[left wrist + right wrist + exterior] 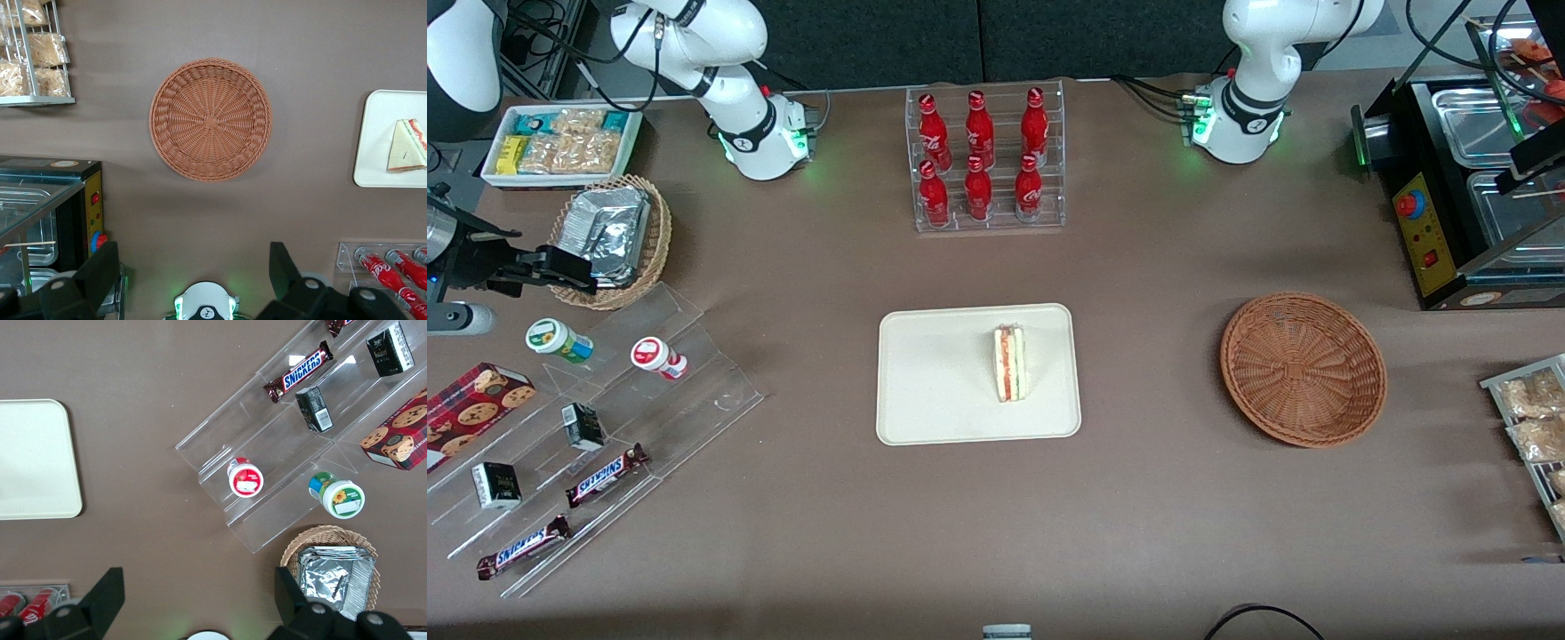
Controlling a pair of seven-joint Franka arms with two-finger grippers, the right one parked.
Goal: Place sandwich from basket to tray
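Lying on the cream tray (925, 418), the sandwich (1010, 364) was already delivered, and the wicker basket (1303, 369) held nothing. The left gripper (193, 270) hovered high above the basket, fingers spread and released. Only retreating seemed left.

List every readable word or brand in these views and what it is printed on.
"SNICKERS": on the chocolate bar lying on the clear stepped display.
Red bottles: white script, "Coca-Cola".
Cookie box, lidded cups: print unreadable.
Sandwich, tray, basket: no text.
Left arm's pincer, high above the table near the basket: no markings.
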